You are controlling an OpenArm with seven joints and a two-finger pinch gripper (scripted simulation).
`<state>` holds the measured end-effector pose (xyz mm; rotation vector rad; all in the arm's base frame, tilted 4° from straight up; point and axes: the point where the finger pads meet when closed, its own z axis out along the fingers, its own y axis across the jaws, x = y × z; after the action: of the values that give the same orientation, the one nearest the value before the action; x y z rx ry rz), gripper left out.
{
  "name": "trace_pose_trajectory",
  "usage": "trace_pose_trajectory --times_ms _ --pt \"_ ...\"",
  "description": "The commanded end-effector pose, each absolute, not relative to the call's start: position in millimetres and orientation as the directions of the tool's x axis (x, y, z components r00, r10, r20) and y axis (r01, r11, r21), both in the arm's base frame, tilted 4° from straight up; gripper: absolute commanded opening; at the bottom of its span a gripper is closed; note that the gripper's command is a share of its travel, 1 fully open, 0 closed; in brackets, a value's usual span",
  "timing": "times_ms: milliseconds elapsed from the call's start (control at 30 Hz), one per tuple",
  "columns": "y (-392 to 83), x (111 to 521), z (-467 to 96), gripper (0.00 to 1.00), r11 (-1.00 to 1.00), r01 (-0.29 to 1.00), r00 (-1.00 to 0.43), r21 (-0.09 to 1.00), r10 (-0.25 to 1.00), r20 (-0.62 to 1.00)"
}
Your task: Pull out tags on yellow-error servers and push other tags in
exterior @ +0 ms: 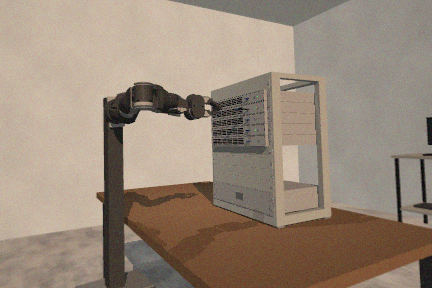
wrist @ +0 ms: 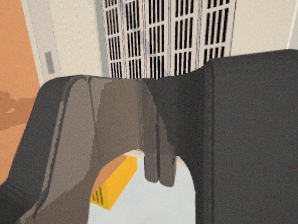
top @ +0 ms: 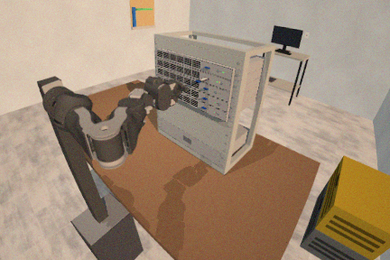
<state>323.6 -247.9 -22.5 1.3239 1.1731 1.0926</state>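
The beige rack (top: 212, 94) stands on the brown table top, with several servers stacked in its upper half (top: 194, 82). It also shows in the exterior view (exterior: 267, 149). Small green lights show on two upper servers (top: 222, 72); I see no yellow light at this size. A pale tag (top: 204, 78) sticks out a little from the second server. My gripper (top: 181, 88) is shut and empty, close in front of the server grilles on their left part. In the wrist view its fingertips (wrist: 159, 172) touch each other, with the vent grilles (wrist: 165, 35) behind.
A yellow crate (top: 357, 211) stands on the floor at the right. A desk with a monitor (top: 287, 40) is behind the rack. My arm's post (exterior: 114, 199) stands at the table's left edge. The rack's lower half holds blank panels (top: 190, 136).
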Motion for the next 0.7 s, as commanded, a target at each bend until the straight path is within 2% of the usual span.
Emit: trace_pose_trajectory --times_ms 0,667 --pt "-248 323 -22 0.00 -0.020 0.068 0.119 0.998 0.993 0.012" --pt "-247 311 -22 0.00 -0.020 0.068 0.121 0.997 0.993 0.012"
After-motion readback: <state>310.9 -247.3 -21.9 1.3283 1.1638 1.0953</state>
